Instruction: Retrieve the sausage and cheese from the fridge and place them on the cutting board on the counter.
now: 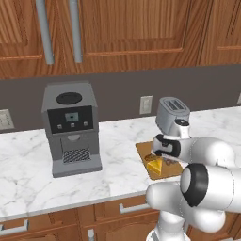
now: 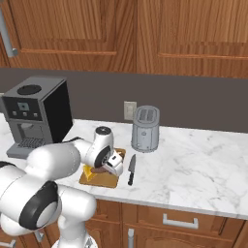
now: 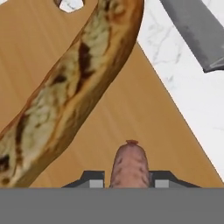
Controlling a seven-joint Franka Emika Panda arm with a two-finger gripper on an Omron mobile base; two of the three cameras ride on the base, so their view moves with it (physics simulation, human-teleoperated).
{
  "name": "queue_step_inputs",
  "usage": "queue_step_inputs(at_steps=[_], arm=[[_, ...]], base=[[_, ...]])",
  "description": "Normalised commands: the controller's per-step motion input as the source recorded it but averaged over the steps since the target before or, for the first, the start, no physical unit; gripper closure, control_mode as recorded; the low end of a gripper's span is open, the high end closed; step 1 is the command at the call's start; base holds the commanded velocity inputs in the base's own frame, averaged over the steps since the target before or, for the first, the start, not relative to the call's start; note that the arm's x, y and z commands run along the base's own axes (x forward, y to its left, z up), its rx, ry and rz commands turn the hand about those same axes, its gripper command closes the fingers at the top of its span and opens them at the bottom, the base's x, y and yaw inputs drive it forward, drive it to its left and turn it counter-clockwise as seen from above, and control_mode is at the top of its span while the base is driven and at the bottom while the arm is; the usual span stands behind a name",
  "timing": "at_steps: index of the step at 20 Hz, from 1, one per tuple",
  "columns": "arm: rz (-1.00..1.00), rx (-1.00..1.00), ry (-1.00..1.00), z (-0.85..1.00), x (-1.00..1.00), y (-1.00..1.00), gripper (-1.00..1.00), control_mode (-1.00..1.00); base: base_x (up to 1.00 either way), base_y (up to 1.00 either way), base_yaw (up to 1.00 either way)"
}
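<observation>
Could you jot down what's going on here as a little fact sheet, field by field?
Place: white marble counter under wooden cabinets
Cutting board: holds cheese and a bread-like loaf
Sausage: between the gripper's fingertips, low over the board
Knife: on the counter beside the board
Appliances: coffee machine, toaster
Task status: cheese on board, sausage arriving
</observation>
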Motion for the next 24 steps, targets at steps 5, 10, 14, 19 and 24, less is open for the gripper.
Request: queue_step_inputs(at_steps=[5, 10, 14, 19, 24], arm=[[0.10, 0.04, -0.03, -0.24, 0.02, 0.18, 1.00, -1.00], [0.07, 0.01, 0.00, -0.23, 0.02, 0.05, -1.00, -1.00], [0.04, 0.00, 0.00, -0.11, -0.01, 0.00, -1.00, -1.00], [0.01, 0.02, 0.00, 0.03, -0.04, 0.00, -1.00, -1.00], [0.00, 0.01, 0.00, 0.27, -0.19, 0.00, -1.00, -1.00]], base=[[0.00, 0.00, 0.00], [0.00, 0.00, 0.00], [0.00, 0.00, 0.00], [0.00, 0.00, 0.00], [0.00, 0.00, 0.00]])
